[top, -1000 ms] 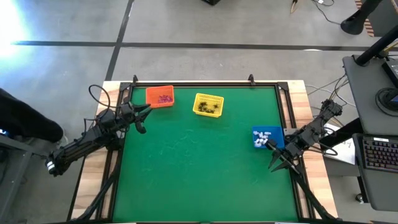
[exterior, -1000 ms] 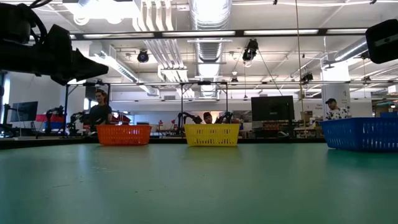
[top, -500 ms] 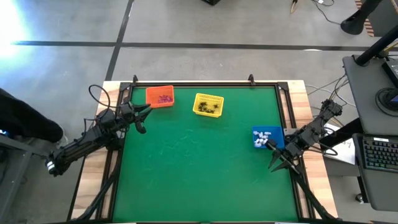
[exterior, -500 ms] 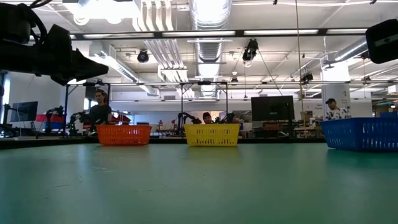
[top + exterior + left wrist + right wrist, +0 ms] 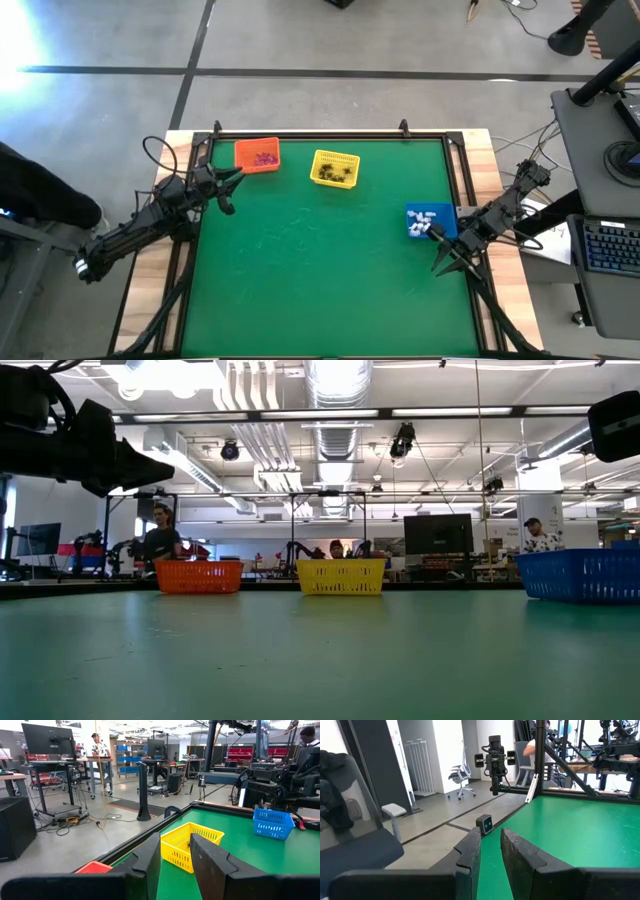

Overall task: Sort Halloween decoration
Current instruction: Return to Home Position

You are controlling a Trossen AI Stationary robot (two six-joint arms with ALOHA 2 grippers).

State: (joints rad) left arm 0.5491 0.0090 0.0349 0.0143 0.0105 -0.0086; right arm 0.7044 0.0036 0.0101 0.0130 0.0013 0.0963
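The Halloween decoration lies sorted in three baskets on the green table. Purplish trinkets (image 5: 264, 158) fill the orange basket (image 5: 250, 155) at the far left. Black ones (image 5: 333, 175) sit in the yellow basket (image 5: 335, 160), and white ones (image 5: 423, 222) in the blue basket (image 5: 440, 215) at the right edge. My left gripper (image 5: 232, 192) hovers level over the table's left edge, close to the orange basket, open and with nothing between its fingers (image 5: 150, 860). My right gripper (image 5: 452, 268) hovers over the right edge, nearer than the blue basket, open and bare (image 5: 491, 847).
A black frame rail (image 5: 320, 135) runs round the green mat (image 5: 320, 270), whose middle and near part hold no objects. A desk with a keyboard (image 5: 605, 245) stands to the right of the table. People (image 5: 160, 535) sit in the room beyond the far edge.
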